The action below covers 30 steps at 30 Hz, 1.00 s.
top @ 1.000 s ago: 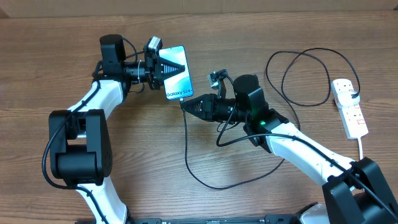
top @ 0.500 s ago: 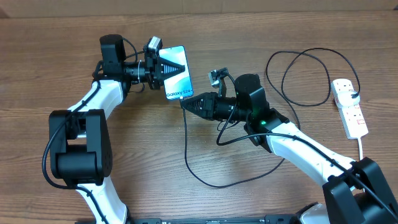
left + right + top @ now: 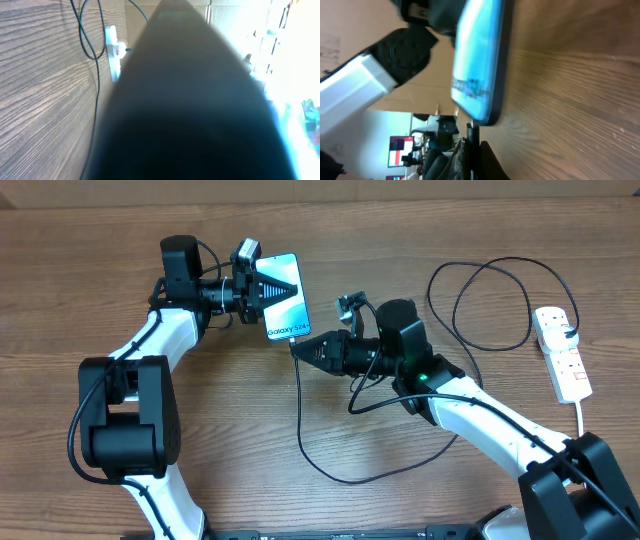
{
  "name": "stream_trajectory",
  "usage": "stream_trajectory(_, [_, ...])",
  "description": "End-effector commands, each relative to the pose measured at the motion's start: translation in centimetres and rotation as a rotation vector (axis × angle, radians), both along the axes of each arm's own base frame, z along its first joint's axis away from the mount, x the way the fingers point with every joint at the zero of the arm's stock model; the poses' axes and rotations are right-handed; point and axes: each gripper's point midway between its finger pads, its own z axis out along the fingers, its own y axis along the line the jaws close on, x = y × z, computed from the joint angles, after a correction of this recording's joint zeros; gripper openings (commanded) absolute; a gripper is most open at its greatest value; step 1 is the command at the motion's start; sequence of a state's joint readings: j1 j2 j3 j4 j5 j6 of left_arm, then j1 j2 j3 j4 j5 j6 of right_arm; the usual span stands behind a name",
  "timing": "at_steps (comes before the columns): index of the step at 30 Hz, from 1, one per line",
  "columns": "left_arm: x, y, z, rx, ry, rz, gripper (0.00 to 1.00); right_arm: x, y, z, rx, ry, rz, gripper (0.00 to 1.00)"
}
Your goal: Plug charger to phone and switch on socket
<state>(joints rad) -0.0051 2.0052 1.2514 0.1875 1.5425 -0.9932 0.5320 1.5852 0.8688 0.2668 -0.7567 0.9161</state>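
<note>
Where the wood-grain table (image 3: 240, 470) lies closest to the robot's bases, the charger (image 3: 301, 420), a thin black cable, sweeps in one slack loop across the boards and rises to the right gripper (image 3: 300, 348). Its tapered black jaws are pressed together on the charger's small plug end. In the right wrist view this pokes out as a short dark stub right at the bottom edge of the phone (image 3: 285, 315); whether it is seated in the port cannot be told. The phone is a slim slab with a glossy cyan screen reading "Galaxy S24" and rounded black edges, pinched by the wedge-shaped jaws of the left gripper (image 3: 290, 285). Farther right, the cable curls in overlapping rings and reaches the socket (image 3: 562, 355), a white oblong power strip with red switches, lying flat on the table
</note>
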Motion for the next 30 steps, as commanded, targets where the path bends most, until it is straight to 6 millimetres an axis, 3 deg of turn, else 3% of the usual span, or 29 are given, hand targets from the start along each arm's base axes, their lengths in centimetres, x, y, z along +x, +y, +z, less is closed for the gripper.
stream_trajectory(1, [-0.4,0.1,0.8,-0.019,-0.023,-0.028,0.04,-0.7,0.5,0.8,0.033,-0.017,0.050,0.04])
stream_trajectory(15, [-0.4,0.1,0.8,-0.019,-0.022,-0.028,0.04,-1.1,0.4,0.0,0.009,0.022,0.053,0.04])
stream_trajectory(30, [-0.4,0.1,0.8,-0.020,-0.021,-0.029,0.04,-0.3,0.2,-0.2,-0.008,0.011,0.005,0.04])
